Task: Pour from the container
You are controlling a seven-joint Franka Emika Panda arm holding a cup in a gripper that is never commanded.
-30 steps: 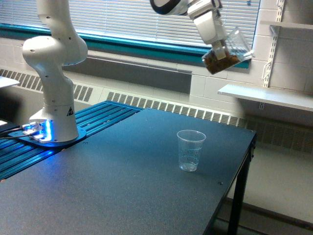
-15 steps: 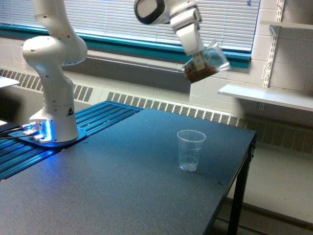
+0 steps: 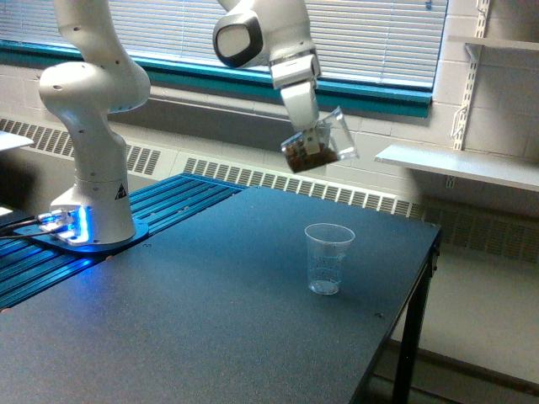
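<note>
Container [image 3: 320, 147]: clear tumbler, tilted, brown contents low inside, in the air above the table's far edge.
Plastic cup [image 3: 328, 257]: upright on the dark table [image 3: 210, 320], nearer its right edge.
Gripper [image 3: 312, 135]: clamped on the container.
Backdrop: window blinds [image 3: 370, 34].

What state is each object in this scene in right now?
Clear thick-walled tumbler-like container: tilted, held in the air, brown contents inside.
White end effector: shut on the container.
Thin tapered clear plastic cup: upright on the table, looks empty.
Dark grey table: bears the cup.
</note>
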